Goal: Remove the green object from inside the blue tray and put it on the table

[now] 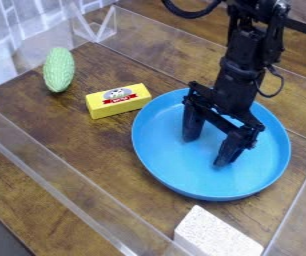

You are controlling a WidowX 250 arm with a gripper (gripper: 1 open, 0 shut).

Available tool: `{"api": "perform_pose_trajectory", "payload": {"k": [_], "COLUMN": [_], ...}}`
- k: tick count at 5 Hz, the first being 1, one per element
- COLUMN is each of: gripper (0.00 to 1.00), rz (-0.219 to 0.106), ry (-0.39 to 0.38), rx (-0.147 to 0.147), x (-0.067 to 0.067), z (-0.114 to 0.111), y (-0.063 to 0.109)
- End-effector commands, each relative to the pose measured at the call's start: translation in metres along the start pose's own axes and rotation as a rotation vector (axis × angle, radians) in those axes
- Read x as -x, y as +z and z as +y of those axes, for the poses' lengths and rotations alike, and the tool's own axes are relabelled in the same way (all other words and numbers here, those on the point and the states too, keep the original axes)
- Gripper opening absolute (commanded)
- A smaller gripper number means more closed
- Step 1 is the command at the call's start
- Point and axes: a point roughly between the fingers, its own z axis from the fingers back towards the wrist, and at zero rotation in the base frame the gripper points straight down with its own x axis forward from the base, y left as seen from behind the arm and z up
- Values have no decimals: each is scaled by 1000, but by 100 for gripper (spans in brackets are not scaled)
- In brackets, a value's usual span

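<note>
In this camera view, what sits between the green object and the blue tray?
The yellow block lies between the green object and the blue tray, in the camera view.
</note>
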Motion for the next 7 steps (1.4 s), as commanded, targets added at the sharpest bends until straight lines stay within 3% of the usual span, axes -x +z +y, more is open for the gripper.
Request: {"api": "perform_pose_trajectory", "payload": {"k": [1,3,5,7], "gripper": [100,100,100,100], "rz": [-61,-57,-51,-42], "ry": [-46,-86,-49,-38], "rx": [-17,-40,-35,-26], "x": [-12,-22,-33,-22], "z": [8,24,33,38], "y": [18,8,2,-4]}}
